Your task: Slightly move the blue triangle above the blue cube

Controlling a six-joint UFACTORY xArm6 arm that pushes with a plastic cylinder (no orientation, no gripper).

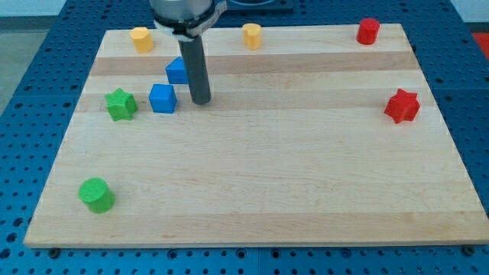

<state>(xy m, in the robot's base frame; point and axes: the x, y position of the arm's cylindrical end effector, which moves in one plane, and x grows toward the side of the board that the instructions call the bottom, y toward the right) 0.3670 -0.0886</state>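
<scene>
The blue cube (162, 98) sits on the wooden board at the view's upper left. The blue triangle (176, 72) lies just above it and slightly to the right, partly hidden by my rod. My tip (201, 101) rests on the board just right of the blue cube and below-right of the blue triangle, close to both.
A green star (121, 105) lies left of the blue cube. A green cylinder (96, 195) is at lower left. Two yellow blocks (141, 38) (252, 35) and a red cylinder (368, 30) lie along the top edge. A red star (402, 105) is at right.
</scene>
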